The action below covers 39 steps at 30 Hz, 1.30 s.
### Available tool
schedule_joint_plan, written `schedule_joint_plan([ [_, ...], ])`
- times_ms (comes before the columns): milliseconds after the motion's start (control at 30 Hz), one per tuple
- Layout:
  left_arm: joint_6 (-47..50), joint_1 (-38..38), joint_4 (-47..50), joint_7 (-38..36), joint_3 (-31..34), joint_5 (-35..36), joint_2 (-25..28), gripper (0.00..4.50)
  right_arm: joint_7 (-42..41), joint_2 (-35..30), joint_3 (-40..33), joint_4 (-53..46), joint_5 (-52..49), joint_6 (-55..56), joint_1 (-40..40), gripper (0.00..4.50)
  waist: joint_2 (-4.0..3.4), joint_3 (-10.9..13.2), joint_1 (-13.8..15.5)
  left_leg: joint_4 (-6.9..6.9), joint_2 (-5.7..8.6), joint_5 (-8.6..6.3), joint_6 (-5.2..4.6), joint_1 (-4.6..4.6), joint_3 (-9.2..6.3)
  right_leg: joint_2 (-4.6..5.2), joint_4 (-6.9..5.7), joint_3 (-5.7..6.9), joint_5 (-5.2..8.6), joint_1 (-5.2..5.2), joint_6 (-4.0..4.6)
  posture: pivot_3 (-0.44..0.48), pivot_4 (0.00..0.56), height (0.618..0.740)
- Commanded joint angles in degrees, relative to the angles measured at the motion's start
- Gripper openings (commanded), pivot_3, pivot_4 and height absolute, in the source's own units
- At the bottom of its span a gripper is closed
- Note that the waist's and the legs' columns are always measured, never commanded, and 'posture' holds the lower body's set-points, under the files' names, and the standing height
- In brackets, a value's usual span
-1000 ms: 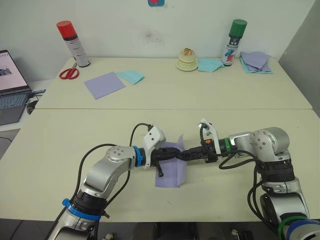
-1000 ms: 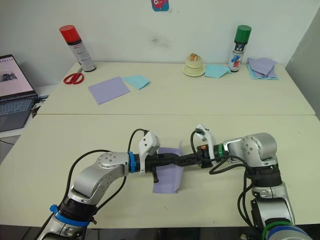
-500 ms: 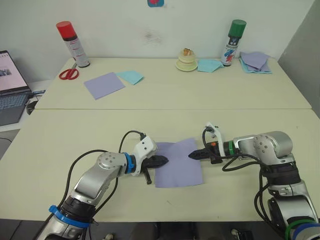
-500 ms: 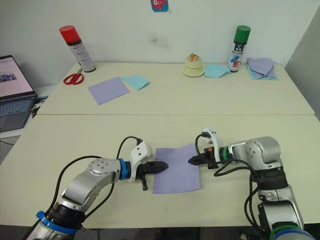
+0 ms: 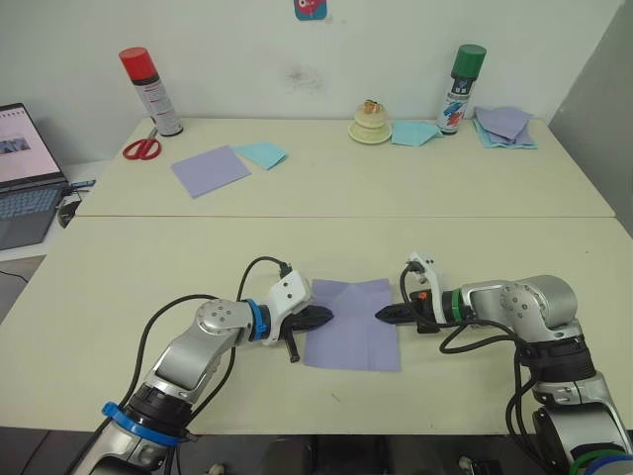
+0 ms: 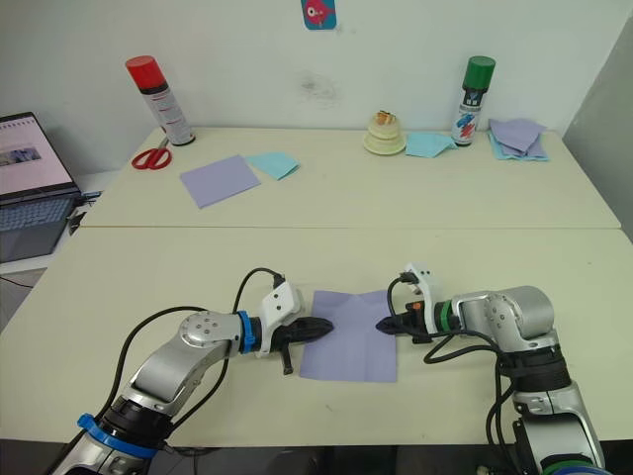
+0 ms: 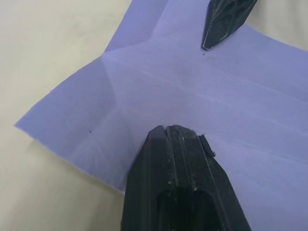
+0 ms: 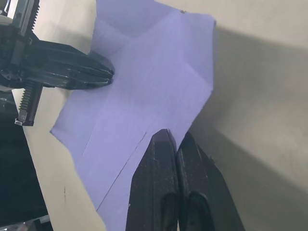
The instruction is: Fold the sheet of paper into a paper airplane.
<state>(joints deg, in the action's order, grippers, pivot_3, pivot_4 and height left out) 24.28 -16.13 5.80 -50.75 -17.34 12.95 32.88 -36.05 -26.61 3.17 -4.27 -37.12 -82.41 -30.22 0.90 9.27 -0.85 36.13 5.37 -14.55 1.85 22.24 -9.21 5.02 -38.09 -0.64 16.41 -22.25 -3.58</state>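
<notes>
Lavender sheet of paper (image 5: 353,336) lies flat and unfolded on the cream surface (image 5: 119,267), near its front edge, right btw the two arms. Crease lines show across it in both wrist views: diagonals meeting near the middle of the far side, plus a line running lengthwise.

Key relation: sheet sits btw the two pincer tips, which point at each other across it. Left pincer (image 5: 318,317) comes in from the robot's left, tip resting on or just over the sheet's left edge. Right pincer (image 5: 384,315) comes from the right, tip at the right edge, about the same height along the sheet. Both equally near; neither has an advantage. Sheet's long axis looks to run roughly left-right, though it's near square, so hard to be sure.

Both pincers are pressed together to a point w/ nothing pinched: wrist views show the left fingers (image 7: 178,178) and right fingers (image 8: 168,192) closed tight, paper under them, not btw them. Looks like pressing or holding flat, not gripping.

Judgement: task is early, w/ creases made but no flaps standing. Next fold prob needs one tip to pin while the other lifts an edge.

Writing: red-capped spray can (image 5: 153,91) and green-capped spray can (image 5: 461,87) at the back carry labels, too small to read. Laptop (image 5: 25,163) screen likewise unreadable.
</notes>
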Motion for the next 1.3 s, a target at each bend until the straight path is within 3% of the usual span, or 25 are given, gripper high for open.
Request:
schedule_joint_plan([
  [33,0.97,0.87,-2.96,0.33,-0.84,-2.68,0.67,0.0,0.04,-2.32,-0.13,0.27,1.32,2.11,0.08,0.19,0.0,0.0,0.02,0.0,0.0,0.0,0.0,-0.01,0.0,0.0,0.0,0.01,0.0,0.02,0.0,0.0,0.15,0.74],
  [133,0.85,0.76,-3.07,0.34,-0.95,-2.68,0.56,0.0,0.28,-2.29,-0.21,1.77,1.86,3.89,-0.6,0.76,0.0,-0.03,0.01,0.0,0.01,0.01,-0.01,-0.11,0.02,0.0,0.0,0.0,-0.01,0.08,-0.01,0.0,0.15,0.74],
  [267,0.75,0.78,-3.11,0.36,-0.95,-2.68,0.53,0.0,-1.45,-4.65,0.32,0.84,1.47,4.94,-0.57,2.16,-0.01,-0.07,-0.06,-0.01,-0.02,0.01,-0.01,-0.36,0.03,0.0,0.01,-0.03,0.0,0.27,-0.01,0.0,0.15,0.74],
  [433,0.52,1.59,-2.75,0.67,-0.9,-2.84,0.63,0.0,-8.8,-12.75,4.86,-5.34,6.41,21.23,-2.58,3.81,-0.01,-0.07,-0.01,0.0,0.03,0.04,-0.06,-0.35,0.08,-0.07,0.07,-0.01,-0.03,0.31,-0.05,0.0,0.15,0.74],
  [567,0.45,2.43,-2.2,0.85,-1.0,-2.95,0.38,0.0,-13.16,-11.63,6.1,-8.41,10.53,37.74,-3.76,3.81,-0.1,-0.12,-0.52,-0.04,-0.06,0.04,-0.05,-0.36,0.13,-0.04,0.03,-0.04,-0.02,0.26,-0.07,0.0,0.15,0.74],
  [667,0.74,2.65,-1.92,0.91,-1.19,-2.92,-0.02,0.0,-12.13,-5.29,4.94,-10.6,7.04,38.9,-0.75,3.15,-0.02,-0.17,-0.64,-0.03,-0.09,0.04,-0.03,-0.37,0.05,-0.04,0.05,0.01,-0.02,0.33,-0.07,0.0,0.15,0.74],
  [800,1.18,2.71,-1.49,1.03,-1.51,-2.96,-0.3,0.0,-11.67,-1.3,12.73,-8.0,16.25,51.19,5.08,1.78,0.0,-0.18,-0.25,-0.02,0.02,0.04,-0.04,-0.36,-0.02,-0.03,0.1,-0.03,-0.03,0.31,-0.06,0.0,0.15,0.74],
  [967,1.41,2.89,-1.03,1.15,-1.85,-3.23,-0.25,0.0,-9.33,2.48,16.17,-2.42,21.59,56.48,10.12,0.02,-0.02,-0.18,-0.28,-0.04,0.02,0.05,-0.02,-0.37,0.04,-0.03,0.01,-0.09,-0.03,0.22,-0.06,0.0,0.15,0.74],
  [1133,1.97,2.49,-0.94,1.96,-2.31,-3.67,-0.93,0.0,-7.62,1.83,16.33,3.94,26.77,60.97,12.91,0.02,-0.07,-0.23,-0.28,-0.04,0.02,0.04,-0.03,-0.43,0.05,-0.09,0.02,-0.1,-0.03,0.26,-0.06,0.0,0.15,0.74],
  [1300,2.45,2.97,-0.42,2.29,-2.39,-3.94,-1.43,0.0,-2.55,1.84,10.41,9.57,27.9,64.74,13.61,0.02,-0.05,-0.26,0.13,-0.04,0.02,0.03,-0.05,-0.82,0.04,-0.12,0.11,-0.07,-0.02,0.51,-0.07,0.0,0.15,0.74],
])
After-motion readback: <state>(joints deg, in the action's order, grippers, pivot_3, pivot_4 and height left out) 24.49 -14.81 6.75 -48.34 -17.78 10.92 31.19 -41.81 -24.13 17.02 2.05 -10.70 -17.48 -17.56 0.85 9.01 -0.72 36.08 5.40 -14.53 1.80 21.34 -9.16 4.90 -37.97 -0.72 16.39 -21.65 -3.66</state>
